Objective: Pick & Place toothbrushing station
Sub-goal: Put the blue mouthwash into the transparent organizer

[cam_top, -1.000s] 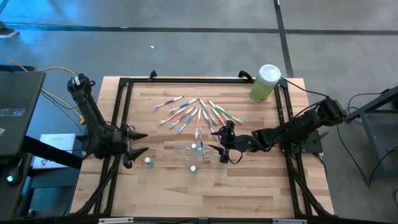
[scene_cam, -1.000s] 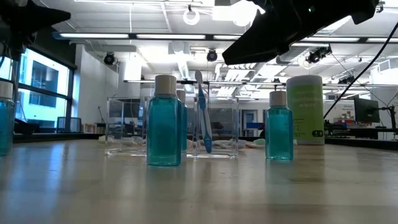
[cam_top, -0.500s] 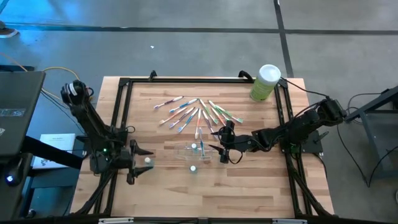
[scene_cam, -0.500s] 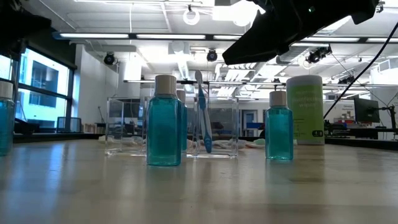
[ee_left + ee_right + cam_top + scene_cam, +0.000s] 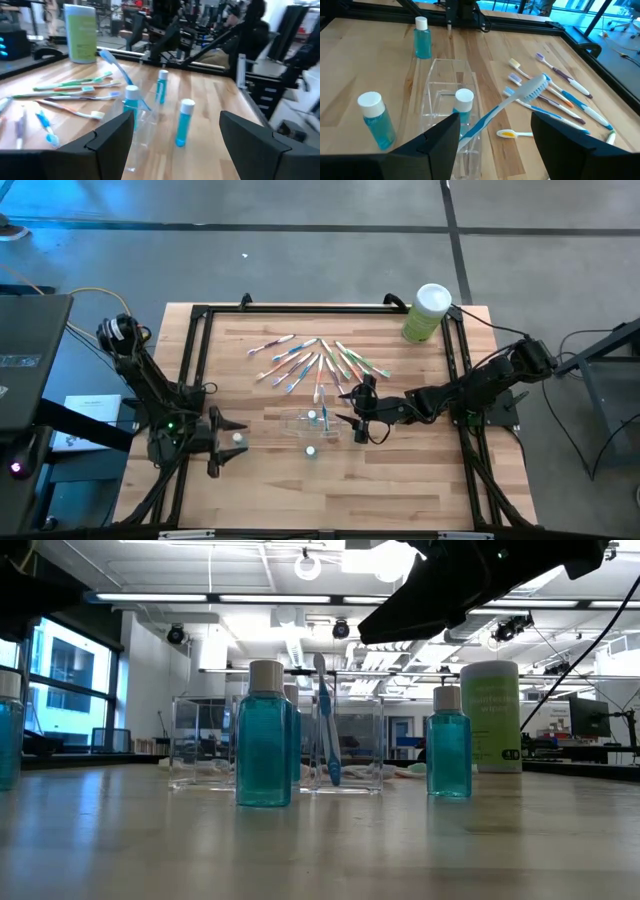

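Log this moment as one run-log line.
holder: one bottle, one blue brush inside | left end effector: open, by loose bottle | right end effector: open beside holder | other brushes: on table

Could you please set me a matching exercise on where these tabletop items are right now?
Things:
1. green canister
2. blue toothbrush
3. loose toothbrushes
4. left gripper

Places or states:
A. leaning in the clear holder
B. fanned out flat on the wooden table
C. standing at a table corner on the right arm's side
D. open, at the table's left edge

Pairs: 1-C, 2-A, 3-B, 4-D
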